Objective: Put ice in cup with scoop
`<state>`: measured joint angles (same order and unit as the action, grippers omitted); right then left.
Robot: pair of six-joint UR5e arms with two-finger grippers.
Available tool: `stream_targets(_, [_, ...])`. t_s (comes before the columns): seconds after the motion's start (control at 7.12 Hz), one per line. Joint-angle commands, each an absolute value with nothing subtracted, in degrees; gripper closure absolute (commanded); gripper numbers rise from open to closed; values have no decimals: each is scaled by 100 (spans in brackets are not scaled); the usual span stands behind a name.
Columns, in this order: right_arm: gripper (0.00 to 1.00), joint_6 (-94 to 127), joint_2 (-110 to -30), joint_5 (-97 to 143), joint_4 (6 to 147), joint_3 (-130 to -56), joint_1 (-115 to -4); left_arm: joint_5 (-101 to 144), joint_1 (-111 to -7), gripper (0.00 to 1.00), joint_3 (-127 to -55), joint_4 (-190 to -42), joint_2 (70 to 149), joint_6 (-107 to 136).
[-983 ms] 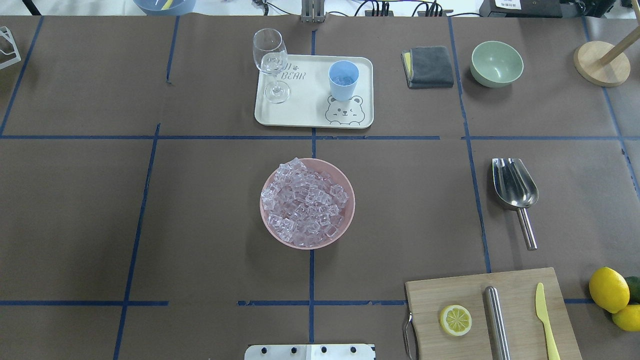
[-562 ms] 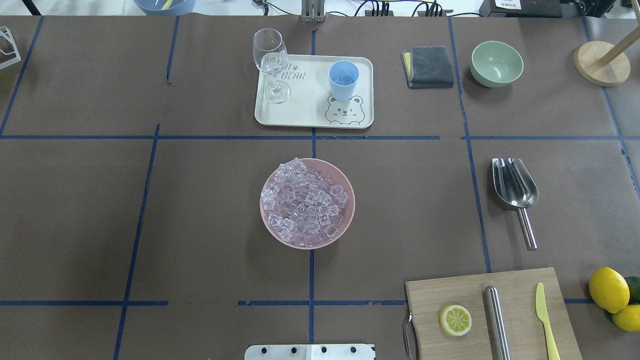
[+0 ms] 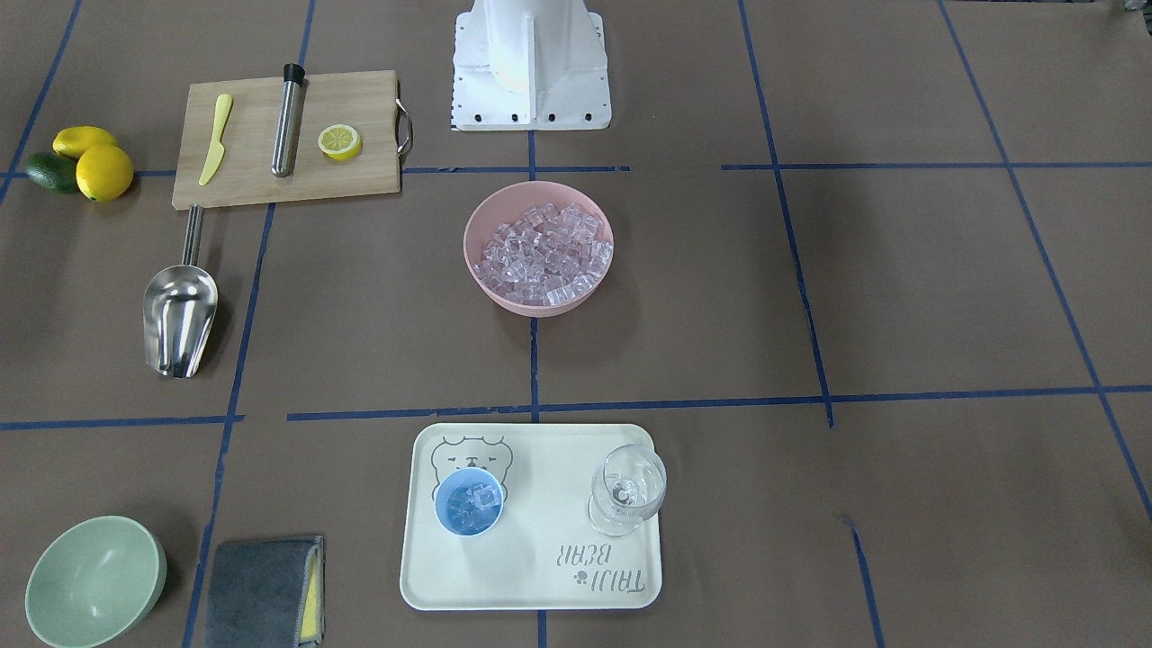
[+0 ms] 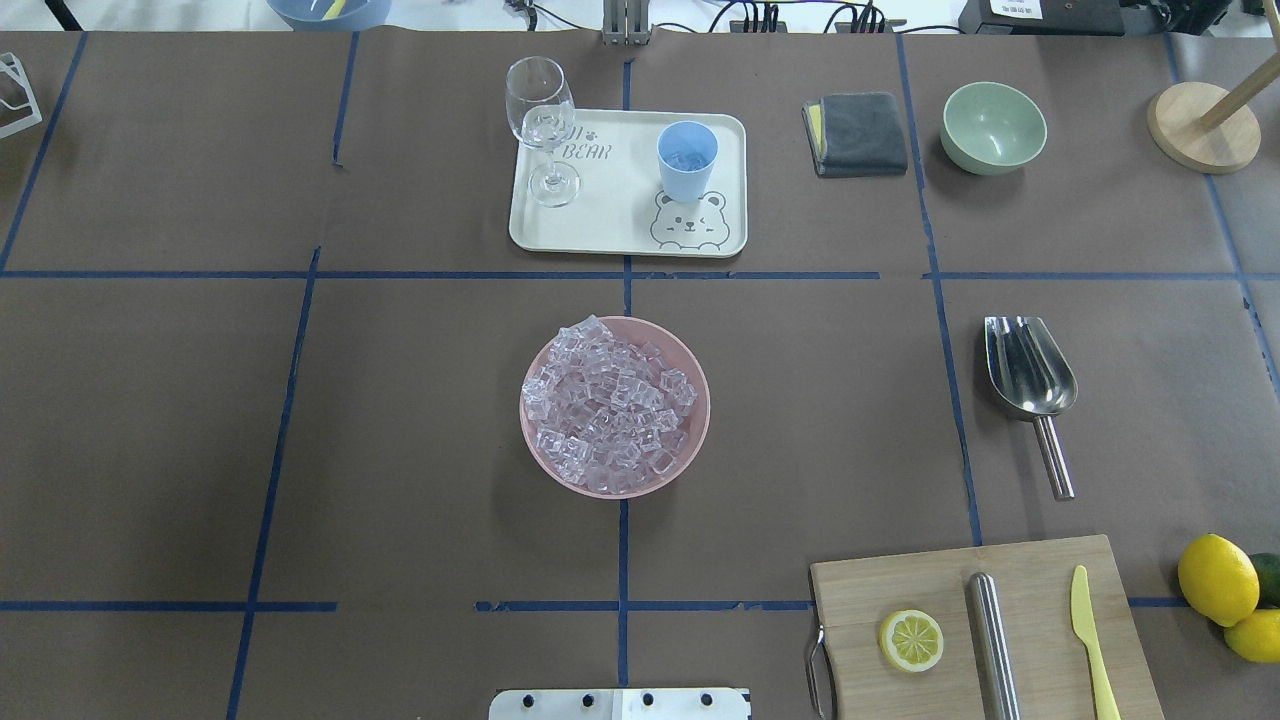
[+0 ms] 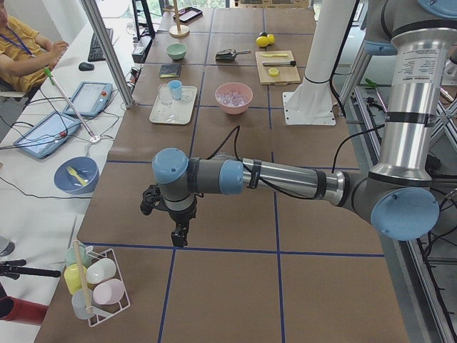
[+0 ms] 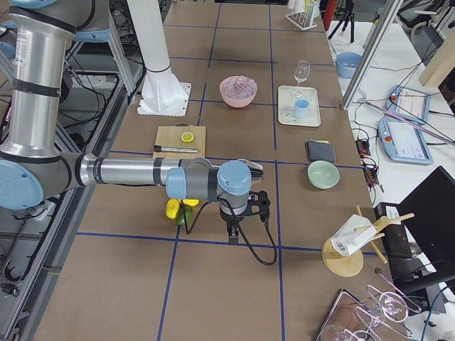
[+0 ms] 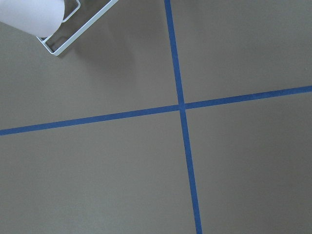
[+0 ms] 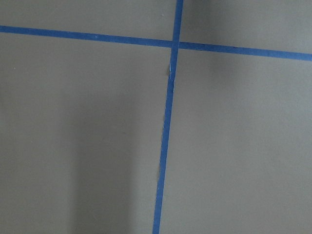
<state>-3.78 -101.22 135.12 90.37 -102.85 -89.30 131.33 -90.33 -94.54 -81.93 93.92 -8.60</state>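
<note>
Silver scoop (image 4: 1030, 372) lies apart from bowl (image 4: 701, 425) (handle near board (image 4: 1035, 600)).

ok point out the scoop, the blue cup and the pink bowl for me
scoop (image 4: 1030, 372), overhead view, middle of its trough
cup (image 4: 686, 182), overhead view, its outer wall below the rim
pink bowl (image 3: 538, 309), front-facing view, its outer wall nearest the camera

Ice (image 4: 612, 408) heaped, some in cup (image 4: 686, 170); scoop (image 4: 1030, 380) flat.
</note>
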Motion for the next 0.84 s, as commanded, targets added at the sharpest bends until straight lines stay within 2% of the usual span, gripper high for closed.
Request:
stream_targets(0.0, [0,-369,-10099,13518,9035,-10283,-8930,13140,-9009,0,-9457,-8191,9387,-861])
stream_targets(0.7, [0,-369,-10151,13518,9035,-10266,-8930,13148,-8983,0,-9466,-8191,9387,-870])
